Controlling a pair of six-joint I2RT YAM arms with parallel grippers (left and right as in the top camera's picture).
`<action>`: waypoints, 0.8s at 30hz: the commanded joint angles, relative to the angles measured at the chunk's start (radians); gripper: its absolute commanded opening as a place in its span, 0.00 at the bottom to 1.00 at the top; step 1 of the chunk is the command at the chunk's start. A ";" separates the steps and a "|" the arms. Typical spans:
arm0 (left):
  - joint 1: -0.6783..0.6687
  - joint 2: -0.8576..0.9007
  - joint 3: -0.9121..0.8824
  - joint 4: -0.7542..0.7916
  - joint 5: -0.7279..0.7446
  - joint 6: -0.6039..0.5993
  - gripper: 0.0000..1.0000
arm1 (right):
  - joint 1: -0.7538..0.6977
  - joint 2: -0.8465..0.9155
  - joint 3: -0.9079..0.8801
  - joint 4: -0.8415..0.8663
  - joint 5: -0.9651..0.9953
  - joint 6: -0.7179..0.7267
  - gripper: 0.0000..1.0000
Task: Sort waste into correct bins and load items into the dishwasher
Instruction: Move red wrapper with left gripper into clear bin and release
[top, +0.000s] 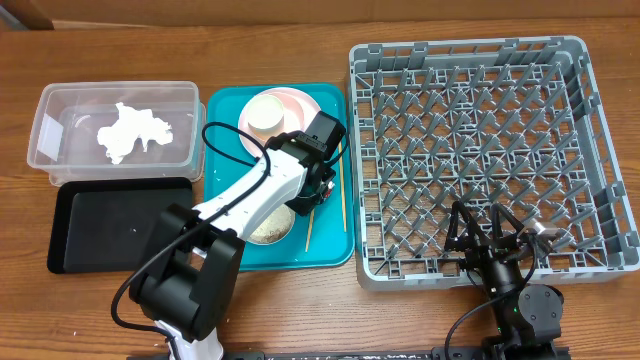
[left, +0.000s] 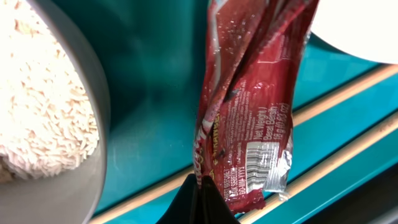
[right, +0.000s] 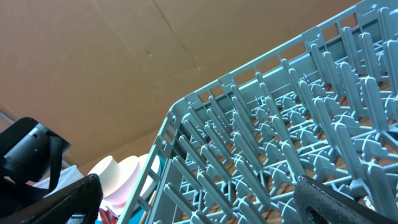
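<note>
My left gripper (left: 202, 186) is shut on the lower end of a red snack wrapper (left: 249, 112), which stretches away from it above the teal tray (left: 161, 93). Seen from overhead, the left gripper (top: 318, 190) hangs over that tray's right half, and the wrapper is hidden under it. A grey-green bowl (left: 102, 143) of white rice scraps (left: 43, 118) sits just left of the wrapper. Wooden chopsticks (top: 341, 195) lie along the tray's right side. My right gripper (top: 487, 232) stands open over the front wall of the grey dish rack (top: 358, 160), nothing between its fingers.
A crumpled white napkin (top: 130, 132) lies in the clear tub (top: 45, 120) at the far left. The black tray (top: 120, 225) sits in front of the tub. A cream cup (top: 266, 112) rests on a pink plate (top: 300, 100) at the back of the teal tray.
</note>
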 joint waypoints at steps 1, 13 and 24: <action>0.024 -0.079 0.068 -0.030 -0.002 0.116 0.04 | -0.003 -0.010 -0.010 0.006 0.004 -0.002 1.00; 0.306 -0.332 0.137 -0.163 0.018 0.197 0.04 | -0.004 -0.010 -0.010 0.006 0.004 -0.002 1.00; 0.665 -0.337 0.135 -0.156 0.011 0.272 0.04 | -0.004 -0.010 -0.010 0.006 0.004 -0.002 1.00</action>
